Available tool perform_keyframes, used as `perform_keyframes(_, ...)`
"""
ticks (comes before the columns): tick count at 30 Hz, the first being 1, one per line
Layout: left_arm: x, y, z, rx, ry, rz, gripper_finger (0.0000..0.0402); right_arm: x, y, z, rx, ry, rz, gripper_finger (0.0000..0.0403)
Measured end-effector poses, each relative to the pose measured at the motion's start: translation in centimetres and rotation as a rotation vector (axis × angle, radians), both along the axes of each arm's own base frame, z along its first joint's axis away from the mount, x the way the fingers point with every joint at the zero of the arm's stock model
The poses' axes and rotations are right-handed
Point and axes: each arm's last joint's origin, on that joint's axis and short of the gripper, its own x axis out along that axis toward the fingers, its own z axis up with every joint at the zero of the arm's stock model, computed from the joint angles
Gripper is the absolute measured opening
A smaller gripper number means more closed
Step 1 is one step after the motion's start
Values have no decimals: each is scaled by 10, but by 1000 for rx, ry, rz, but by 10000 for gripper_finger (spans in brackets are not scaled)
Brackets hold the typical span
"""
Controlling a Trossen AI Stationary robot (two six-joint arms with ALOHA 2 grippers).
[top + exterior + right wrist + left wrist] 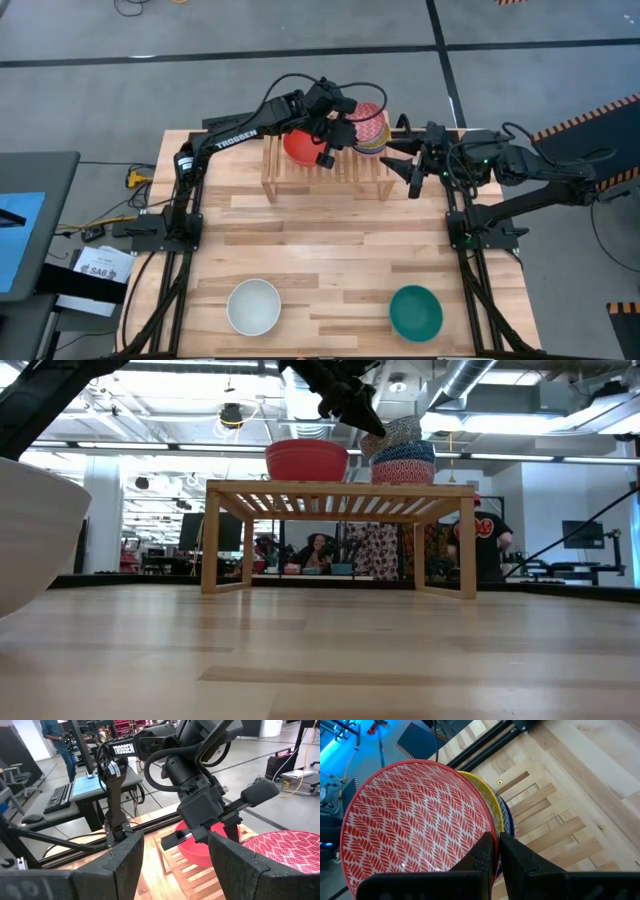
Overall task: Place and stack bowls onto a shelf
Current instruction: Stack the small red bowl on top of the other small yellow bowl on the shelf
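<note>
The light-wood shelf (330,175) stands at the table's far side. On its left half the plain red bowl (298,148) rests on its base. On the right half stands a stack: the blue-and-white bowl (506,820) at the bottom, the yellow bowl (487,795) in it, and the pink-red patterned bowl (415,820) on top. My left gripper (342,128) is over the stack, shut on the top bowl. My right gripper (412,172) hovers open just off the shelf's right end. The white bowl (253,306) and the teal bowl (415,312) sit on the table near its near edge. My left gripper pinches the pink-red patterned bowl's rim (492,827) on the side toward the red bowl, one finger (481,854) inside the bowl and one (516,857) outside. The fingers come slanting down from above. The bowl is tilted (395,430), its lower part nested in the yellow bowl.
The white bowl's wall fills the left edge of the low view (35,535). Bare planks lie between the shelf and the two near bowls. People and desks show in the room beyond the table.
</note>
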Motion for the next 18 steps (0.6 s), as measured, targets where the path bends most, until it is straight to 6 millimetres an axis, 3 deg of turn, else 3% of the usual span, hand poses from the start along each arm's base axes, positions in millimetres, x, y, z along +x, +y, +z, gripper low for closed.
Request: perform_keyframes(18, 0, 0, 0, 13, 2, -9, 10, 0, 0, 4, 32, -52, -8, 249)
